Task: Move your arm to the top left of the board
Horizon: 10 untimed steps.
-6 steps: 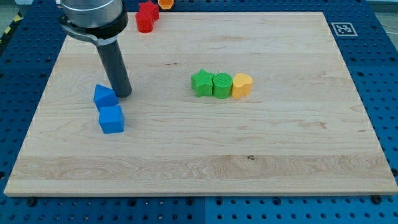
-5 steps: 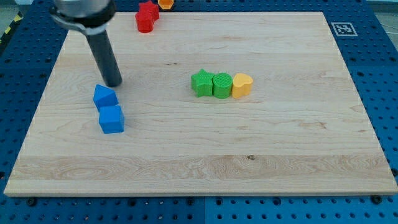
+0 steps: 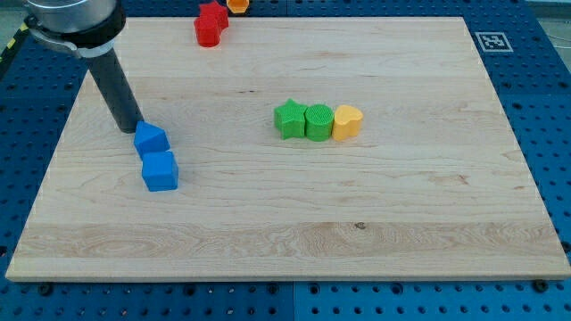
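My tip (image 3: 130, 127) rests on the wooden board (image 3: 401, 205) at the view's left, just left of and slightly above a blue block (image 3: 151, 138). A blue cube (image 3: 160, 170) sits right below that block, touching it. The dark rod rises from the tip toward the view's top left corner. The tip looks close to the upper blue block; I cannot tell if it touches.
A green star block (image 3: 288, 119), a green round block (image 3: 318, 121) and a yellow block (image 3: 347, 121) stand in a touching row at the middle. Two red blocks (image 3: 211, 23) and an orange block (image 3: 237, 4) sit at the top edge.
My tip has slid from the right of the upper blue block to its upper left. No block has moved.
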{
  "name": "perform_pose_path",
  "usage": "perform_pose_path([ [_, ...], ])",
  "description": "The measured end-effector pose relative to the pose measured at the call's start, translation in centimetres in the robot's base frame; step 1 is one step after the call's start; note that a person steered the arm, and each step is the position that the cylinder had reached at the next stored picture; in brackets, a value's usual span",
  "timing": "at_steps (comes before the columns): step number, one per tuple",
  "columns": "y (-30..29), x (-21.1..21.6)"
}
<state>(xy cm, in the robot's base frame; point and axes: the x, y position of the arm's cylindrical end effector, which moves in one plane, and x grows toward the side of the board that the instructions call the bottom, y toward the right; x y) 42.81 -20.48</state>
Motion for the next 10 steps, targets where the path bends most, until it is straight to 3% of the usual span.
perform_pose_path([
  [6, 2.2, 1.5],
  [9, 5.9, -4.2],
  [10, 3.5, -9.0],
])
